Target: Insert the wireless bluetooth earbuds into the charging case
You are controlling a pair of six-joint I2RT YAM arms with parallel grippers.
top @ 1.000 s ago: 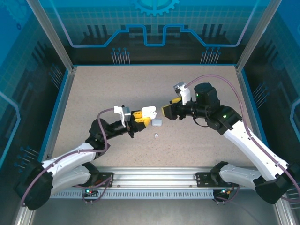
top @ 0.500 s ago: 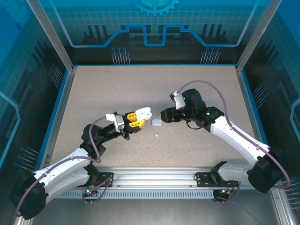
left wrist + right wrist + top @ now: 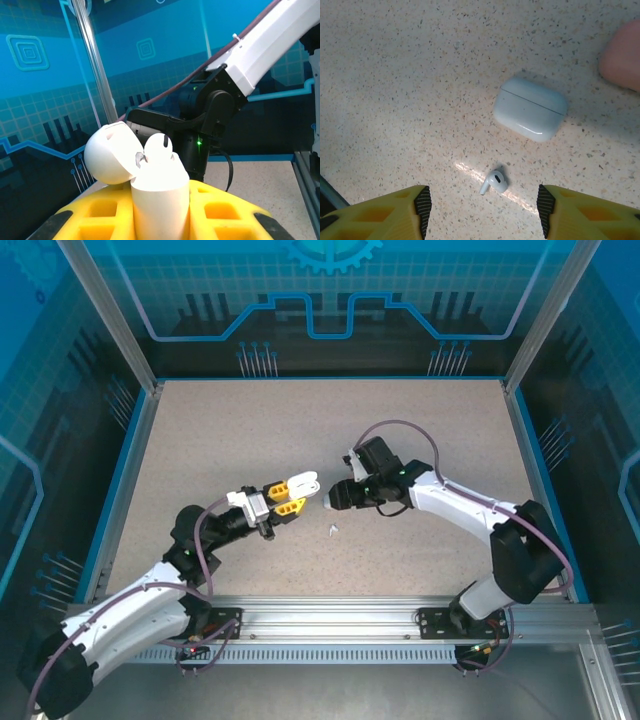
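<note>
Here, left gripper (image 3: 290, 496) grips open white plastic case (image 3: 160, 197); right gripper (image 3: 482, 210) gapes near white stemmed earbud (image 3: 495, 181) beside closed pale case (image 3: 530, 108).

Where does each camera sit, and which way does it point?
Top: above and behind, looking down at the table; both arms show.
Left wrist: looks sideways past the left jaws, shut on the open case, at the right arm.
Right wrist: looks down between the open right jaws at a loose earbud.
Top and right wrist share that earbud.

One earbud (image 3: 158, 147) sits in the open case (image 3: 160, 205); a loose earbud (image 3: 494, 181) lies near the closed case (image 3: 530, 108).
</note>
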